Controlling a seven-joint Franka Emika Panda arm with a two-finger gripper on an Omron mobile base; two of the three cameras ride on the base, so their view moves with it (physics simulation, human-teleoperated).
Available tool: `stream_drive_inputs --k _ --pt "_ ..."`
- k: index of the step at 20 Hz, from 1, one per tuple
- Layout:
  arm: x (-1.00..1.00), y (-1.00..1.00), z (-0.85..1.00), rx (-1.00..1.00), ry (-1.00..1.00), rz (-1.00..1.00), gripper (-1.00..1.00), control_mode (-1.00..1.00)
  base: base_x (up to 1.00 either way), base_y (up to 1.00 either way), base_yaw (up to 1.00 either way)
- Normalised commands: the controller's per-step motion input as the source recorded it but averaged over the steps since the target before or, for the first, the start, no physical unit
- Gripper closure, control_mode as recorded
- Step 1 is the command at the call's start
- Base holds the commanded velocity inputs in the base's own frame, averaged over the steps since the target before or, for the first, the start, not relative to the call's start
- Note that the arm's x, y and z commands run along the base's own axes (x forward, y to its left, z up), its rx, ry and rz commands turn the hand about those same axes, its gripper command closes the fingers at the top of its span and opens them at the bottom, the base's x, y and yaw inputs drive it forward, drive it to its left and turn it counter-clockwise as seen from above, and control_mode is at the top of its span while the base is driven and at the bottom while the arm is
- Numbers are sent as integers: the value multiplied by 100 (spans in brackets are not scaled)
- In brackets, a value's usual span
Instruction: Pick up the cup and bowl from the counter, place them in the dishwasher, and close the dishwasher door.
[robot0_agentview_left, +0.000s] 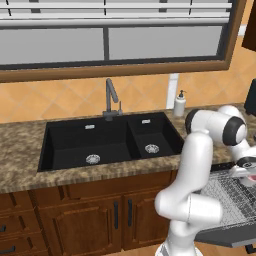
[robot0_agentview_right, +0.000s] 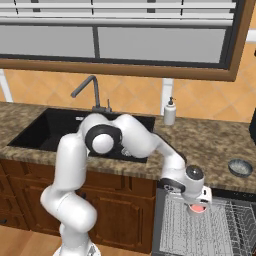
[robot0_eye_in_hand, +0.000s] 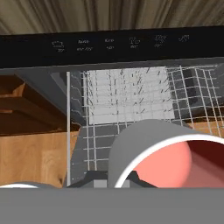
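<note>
Far to the gripper's left on the counter (robot0_agentview_right: 210, 140) lies the black double sink (robot0_agentview_left: 110, 140), with its grey faucet (robot0_agentview_left: 111, 100) at the back rim, and nearer, still left of the gripper and up against the orange tiled wall, a white soap dispenser (robot0_agentview_right: 170, 111). The gripper (robot0_agentview_right: 198, 207) itself hangs just past the counter's front edge, pointing down over the grey wire rack (robot0_agentview_right: 200, 232) of the open dishwasher (robot0_eye_in_hand: 118, 48); it is clasping the cup (robot0_eye_in_hand: 162, 157), a grey cup with a white rim and a pink inside that shows as a pink disc under the hand in the right base view. In the hand view the cup is tipped with its mouth toward the camera, directly below the hand and above the rack's mesh; whether it touches the wires cannot be told. The fingertips show on either side of the cup's wall. Beneath rack and gripper the dishwasher door (robot0_agentview_left: 235, 235) lies folded down flat. Up and to the gripper's right, the grey bowl (robot0_agentview_right: 240, 167) sits upright on the counter, well apart from the hand.
</note>
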Motion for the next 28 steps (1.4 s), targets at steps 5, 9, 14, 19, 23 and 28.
stream_drive_inputs --k 5,9,14,19,23,28 --pt "-21 0 -48 1 0 0 100 -100 0 0 0" --pt "-17 0 -34 3 0 0 100 -100 0 0 0" --pt "-9 0 -30 2 0 0 100 -100 0 0 0" --pt "-1 0 -39 0 0 0 100 -100 0 0 0" --pt "0 0 -50 0 0 0 100 -100 0 0 0" --pt "0 0 -56 0 0 0 100 -100 0 0 0"
